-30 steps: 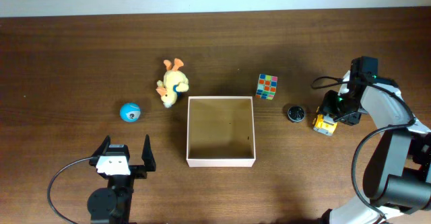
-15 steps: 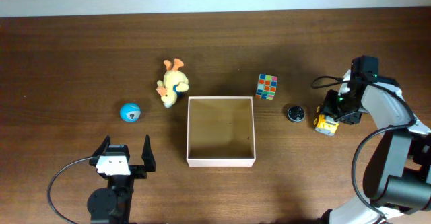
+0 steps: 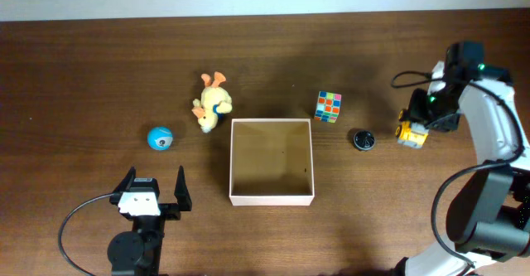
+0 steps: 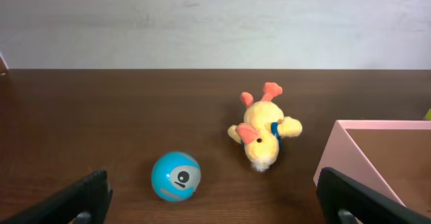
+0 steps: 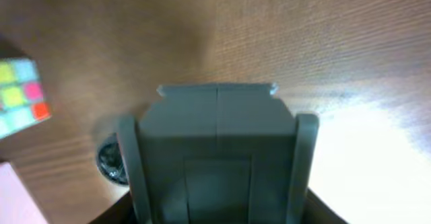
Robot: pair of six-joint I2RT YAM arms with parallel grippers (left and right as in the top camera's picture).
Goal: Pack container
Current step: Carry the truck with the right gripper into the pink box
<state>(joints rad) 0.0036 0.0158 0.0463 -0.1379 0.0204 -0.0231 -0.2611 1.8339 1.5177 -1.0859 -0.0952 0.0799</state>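
The container (image 3: 272, 198) is a square cream-walled box with a tan floor at the table's middle, and it is empty. Its corner shows in the left wrist view (image 4: 335, 158). My right gripper (image 3: 424, 118) is shut on a yellow toy vehicle (image 3: 411, 133) and holds it right of the container. The toy's grey side (image 5: 217, 150) fills the right wrist view. My left gripper (image 3: 152, 190) is open and empty near the front edge, with its fingers wide apart (image 4: 215, 204).
A blue ball (image 3: 160, 138) (image 4: 176, 176) and a yellow plush duck (image 3: 212, 102) (image 4: 263, 130) lie left of the container. A colour cube (image 3: 329, 106) (image 5: 19, 97) and a small black round object (image 3: 363, 139) (image 5: 111, 160) lie to its right.
My right gripper has moved toward the far right with the yellow toy vehicle, away from the black round object. The left arm has not moved.
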